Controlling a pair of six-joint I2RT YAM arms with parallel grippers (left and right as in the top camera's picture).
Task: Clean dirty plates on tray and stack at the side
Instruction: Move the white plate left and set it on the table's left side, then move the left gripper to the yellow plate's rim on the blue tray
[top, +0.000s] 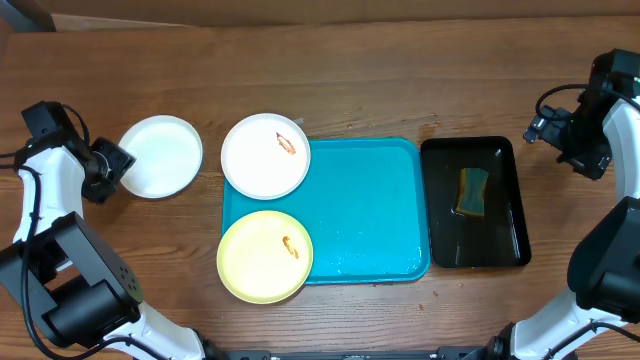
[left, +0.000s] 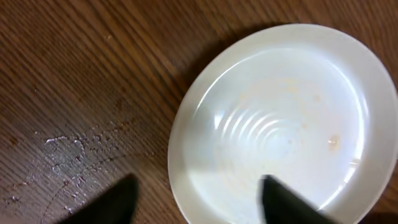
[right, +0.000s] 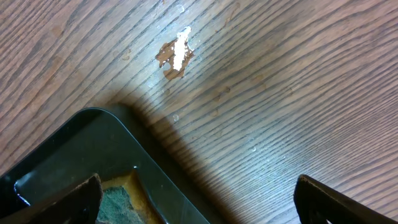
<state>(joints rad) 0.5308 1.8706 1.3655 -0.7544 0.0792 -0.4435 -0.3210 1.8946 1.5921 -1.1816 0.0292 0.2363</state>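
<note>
From above, the left plate (top: 160, 157), white, lies on the table just beside my left gripper (top: 112, 165) and off the tray (top: 370, 210). I take that spot as the stack's start, while the white plate (top: 265, 155) and yellow plate (top: 265, 256) overhang the tray's left edge, each smeared orange and awaiting a wipe. My left wrist view shows my fingers (left: 121, 202) spread astride the left plate's rim, pinching nothing. My right wrist view shows the right gripper (right: 198, 193) wide apart and empty by the black tray (right: 74, 143), handy for the sponge (right: 118, 202).
</note>
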